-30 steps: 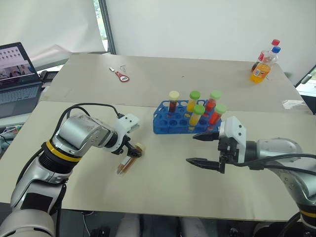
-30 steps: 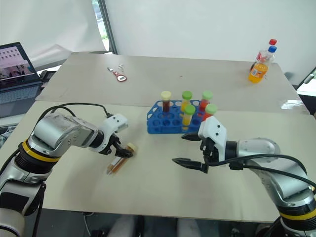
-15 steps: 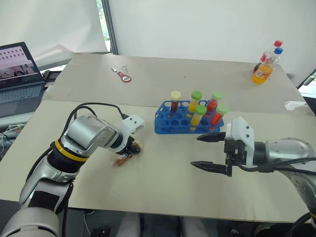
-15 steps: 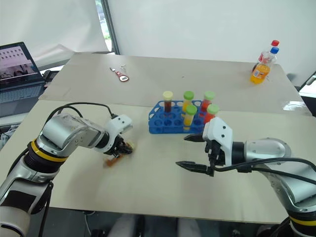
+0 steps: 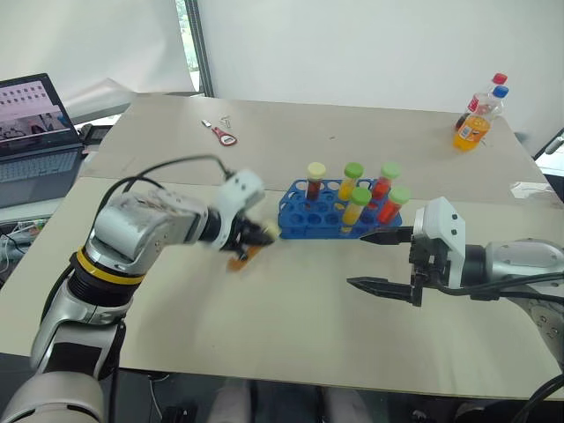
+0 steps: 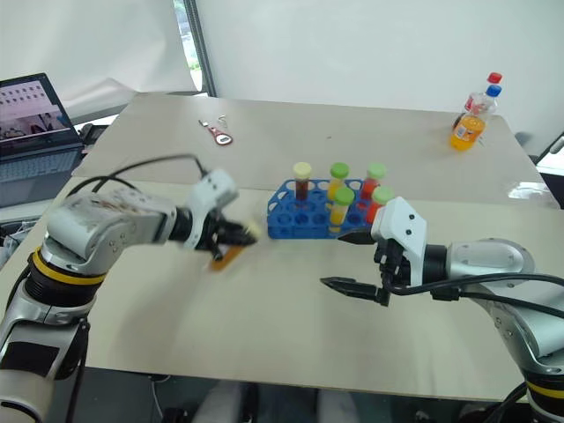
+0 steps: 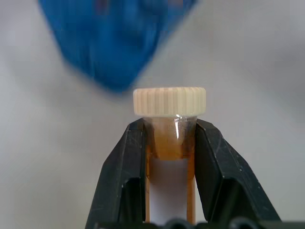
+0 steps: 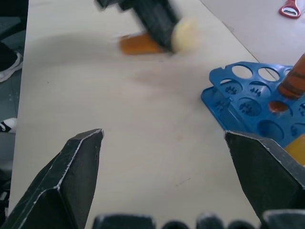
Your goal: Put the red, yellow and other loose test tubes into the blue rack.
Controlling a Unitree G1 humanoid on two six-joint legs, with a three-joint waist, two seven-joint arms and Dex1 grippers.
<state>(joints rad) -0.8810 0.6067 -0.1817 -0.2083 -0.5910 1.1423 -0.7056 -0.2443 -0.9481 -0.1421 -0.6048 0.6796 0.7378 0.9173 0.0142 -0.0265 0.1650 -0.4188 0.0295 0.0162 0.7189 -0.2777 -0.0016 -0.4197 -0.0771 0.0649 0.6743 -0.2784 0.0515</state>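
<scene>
The table carries the blue rack near its middle, with five capped tubes standing in it. The right gripper hangs right of the rack with its fingers spread wide, holding nothing. The left gripper is clamped on the orange test tube with a cream cap, just left of the rack.

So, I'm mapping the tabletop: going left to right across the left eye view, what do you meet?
Laptop → red bottle opener → left end effector holding the orange tube → blue rack → right end effector → orange soda bottle.
</scene>
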